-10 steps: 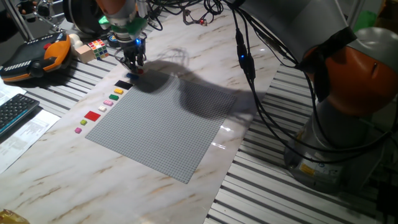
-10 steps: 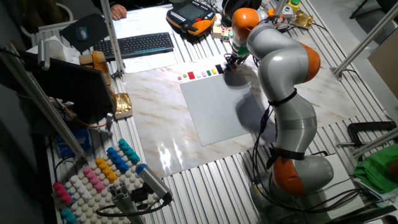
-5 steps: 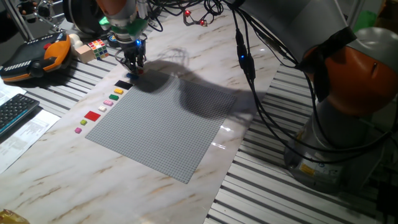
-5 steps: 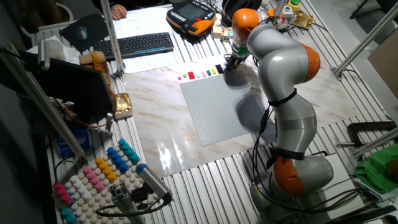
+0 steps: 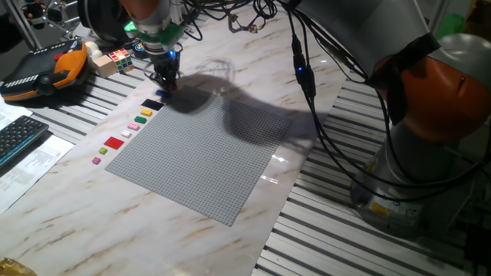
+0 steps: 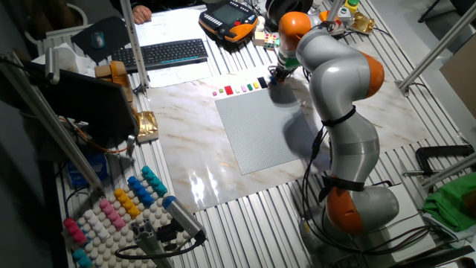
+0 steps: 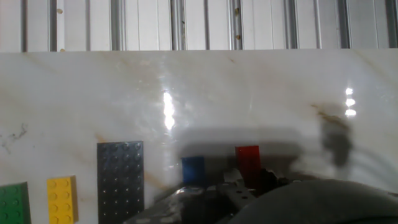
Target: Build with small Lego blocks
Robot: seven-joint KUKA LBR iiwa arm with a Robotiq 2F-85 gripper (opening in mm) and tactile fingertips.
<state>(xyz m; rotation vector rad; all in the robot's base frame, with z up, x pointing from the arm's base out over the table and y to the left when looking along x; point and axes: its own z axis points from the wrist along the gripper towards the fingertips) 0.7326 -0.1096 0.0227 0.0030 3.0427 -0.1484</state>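
Observation:
My gripper [image 5: 166, 83] hangs just above the marble at the far corner of the grey baseplate [image 5: 199, 153]; its jaws look slightly apart and hold nothing. In the hand view a blue block [image 7: 193, 169] and a red block [image 7: 247, 158] lie side by side on the marble right below the fingers [image 7: 186, 194]. To their left lie a black block [image 7: 120, 180], a yellow block [image 7: 61, 199] and a green block [image 7: 12, 202]. The row runs along the plate's left edge: black [image 5: 153, 104], yellow [image 5: 146, 113], green [image 5: 141, 119], pink, white, red [image 5: 115, 142], light green, pink [image 5: 97, 160]. The gripper [image 6: 274, 74] also shows in the other fixed view.
A multicoloured puzzle cube [image 5: 120, 57] and an orange teach pendant [image 5: 46, 69] lie behind the gripper. A keyboard [image 5: 15, 138] and papers are at the left. Cables [image 5: 307, 84] hang from the arm over the plate. The table has ribbed metal edges [image 5: 337, 222].
The gripper has come down a little above the blue and red blocks. The blocks have not moved.

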